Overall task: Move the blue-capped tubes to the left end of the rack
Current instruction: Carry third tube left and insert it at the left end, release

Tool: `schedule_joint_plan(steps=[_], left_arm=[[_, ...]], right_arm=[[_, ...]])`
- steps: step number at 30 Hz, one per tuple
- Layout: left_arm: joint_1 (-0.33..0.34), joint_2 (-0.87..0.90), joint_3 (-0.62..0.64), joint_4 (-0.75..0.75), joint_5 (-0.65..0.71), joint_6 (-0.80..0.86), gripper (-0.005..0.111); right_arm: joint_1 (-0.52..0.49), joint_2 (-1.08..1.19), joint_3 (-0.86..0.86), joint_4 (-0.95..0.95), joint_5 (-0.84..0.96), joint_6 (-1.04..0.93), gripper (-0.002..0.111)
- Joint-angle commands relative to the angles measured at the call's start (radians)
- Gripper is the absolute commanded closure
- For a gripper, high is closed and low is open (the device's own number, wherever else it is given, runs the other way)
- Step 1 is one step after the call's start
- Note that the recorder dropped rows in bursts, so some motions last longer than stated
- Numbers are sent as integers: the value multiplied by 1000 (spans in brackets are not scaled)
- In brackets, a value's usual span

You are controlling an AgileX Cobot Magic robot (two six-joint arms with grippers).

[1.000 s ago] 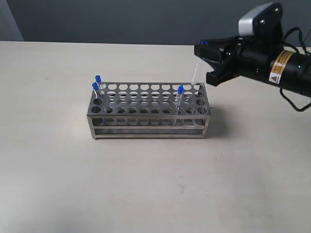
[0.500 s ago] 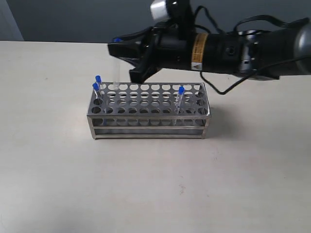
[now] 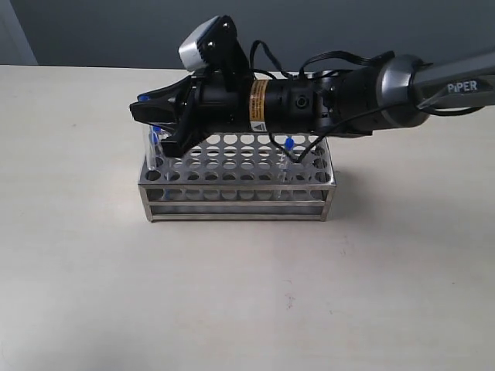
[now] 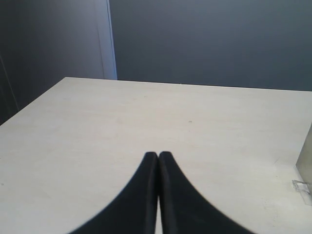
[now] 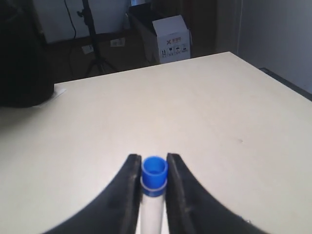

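The silver rack stands mid-table. My right gripper reaches across above the rack's left end. It is shut on a blue-capped tube, the two fingers pinching it just under the cap. In the exterior view the held tube's clear body is hard to make out against the rack. Blue caps of other tubes peek out behind the fingers at the left end. One more blue-capped tube leans in a hole toward the right. My left gripper is shut and empty over bare table, out of the exterior view.
The right arm and its cables stretch over the rack's back rows. Beyond the far table edge, the right wrist view shows a cardboard box and a tripod on the floor.
The right arm has swept from beyond the rack's right end across to its left end, carrying the tube, and now sits lower over the leftmost holes.
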Motion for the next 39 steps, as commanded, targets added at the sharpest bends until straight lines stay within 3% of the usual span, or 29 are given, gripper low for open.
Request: schedule_joint_plan(steps=[1,27,36,39], left_arm=[[-7,-4,3,-3,-3,-2,106],[-7,-4,3,-3,-3,-2,106],[-7,-4,3,-3,-3,-2,106],[-7,-4,3,-3,-3,-2,106]], right_arm=[[0,41,-49,4,6,1,109],[0,86,-84,-63,94,103,109],[0,86,-84,-176,94,184,109],[0,86,-84,-179,92,184,98]])
